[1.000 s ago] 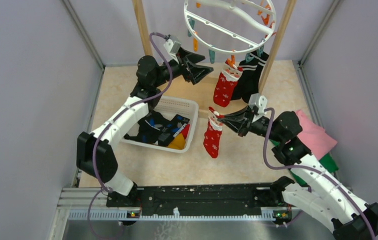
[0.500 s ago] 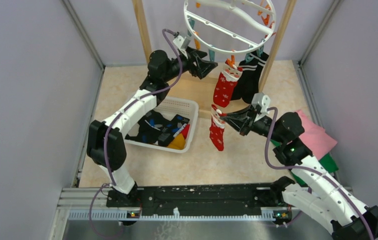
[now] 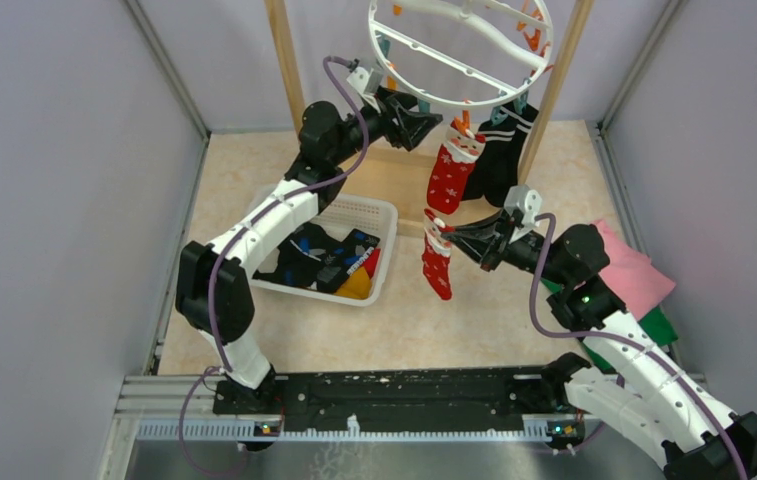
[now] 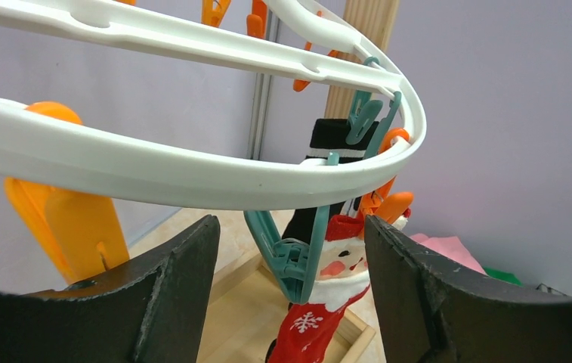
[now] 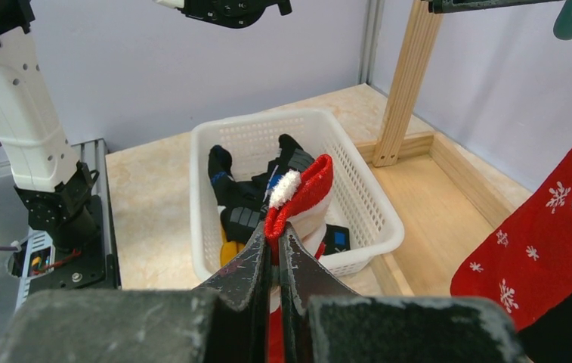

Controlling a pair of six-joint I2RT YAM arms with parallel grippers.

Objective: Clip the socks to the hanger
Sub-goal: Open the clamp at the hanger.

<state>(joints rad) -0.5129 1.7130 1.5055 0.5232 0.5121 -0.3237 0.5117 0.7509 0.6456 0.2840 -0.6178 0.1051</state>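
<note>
The red sock (image 3: 437, 262) with the white snowflakes hung limp from my right gripper (image 3: 441, 232), over the floor between the white mesh basket (image 3: 379, 210) on the left and the pink cloth (image 3: 634, 262) on the right. My right fingers were pressed fully together on the edge of its white-trimmed cuff (image 5: 301, 189), and the foot dangled free below. I judged it light, soft and floppy, with no stiffness of its own. It would sag and swing with any quick move, but nothing about it was fragile. The cuff was the right place to hold, since that doubled edge was what a peg had to bite. I had only a small pinch of it, which left cuff free beside my fingertips.

The hanger (image 3: 441, 98) hung above and farther back. A matching red sock (image 3: 447, 175) and a black sock with white stripes (image 3: 499, 150) were already pegged to its near right side. My left gripper (image 3: 424, 122) was up under the ring's near left rim, with its jaws spread wide and nothing in them. In its wrist view a free teal peg (image 4: 290, 253) sat in the gap between the two fingers, touching neither.

More socks (image 3: 324, 260), black ones and a yellow-orange one, lay in the basket.
</note>
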